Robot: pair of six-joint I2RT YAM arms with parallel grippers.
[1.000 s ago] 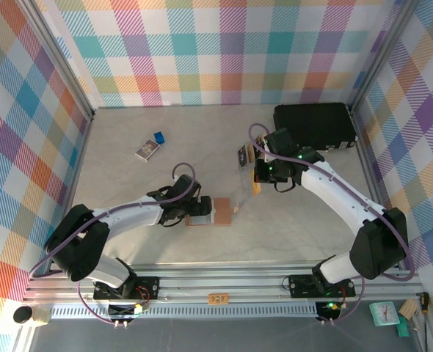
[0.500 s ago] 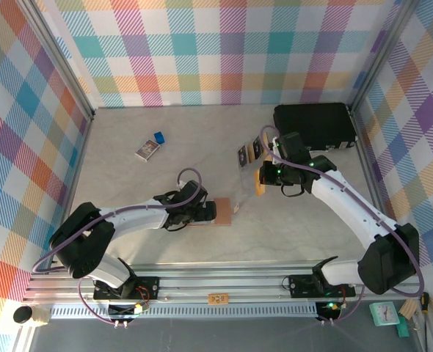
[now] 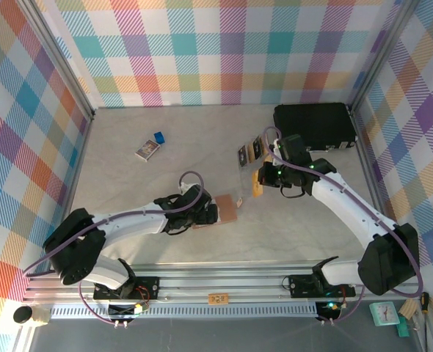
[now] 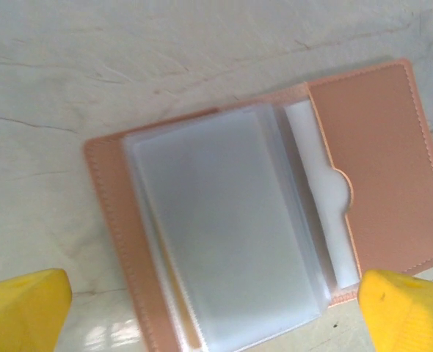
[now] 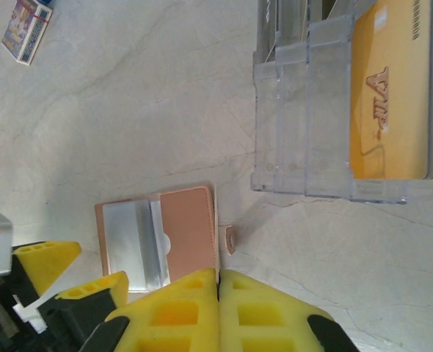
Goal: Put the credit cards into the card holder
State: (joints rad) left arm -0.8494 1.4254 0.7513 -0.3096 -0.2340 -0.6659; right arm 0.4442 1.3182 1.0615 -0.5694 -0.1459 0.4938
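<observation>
**Steadying the open card holder while the other arm is bringing a card over**

The table (image 3: pixel 128 183) is carrying everything except the card in the right end effector, with the black case (image 3: pixel 313 126) sitting in the far right corner, well out of the work. Just in front of the case a clear rack (image 5: pixel 304 103) is lying on the table with the other credit cards (image 3: pixel 247 154) sitting in its slots. The gold card (image 5: pixel 393 88) is lying in the end slot, and darker cards are sitting in the other slots.

The card holder (image 4: pixel 260 205) is lying open near the middle of the table, its clear sleeves (image 4: pixel 224 227) facing up. None of the sleeves in view appears to be holding a card, so I am judging the task as barely begun.

The left end effector (image 4: pixel 216 308) is hanging over the near edge of the card holder with its fingers spread wide, 1 on each side and gripping nothing. The right end effector (image 5: pixel 218 308) is hovering between the rack and the card holder with its fingers pressed together and a thin card seen edge-on between them.

To do this step well, the left arm should be pinning the leather cover flat rather than pressing on the sleeves, so that a pocket mouth is staying open. The right arm should be keeping its card pinched and bringing it to a sleeve. Tilting it would be risking a jam. The clasp tab (image 5: pixel 231 239) is sticking out towards the rack and is worth avoiding.
</observation>
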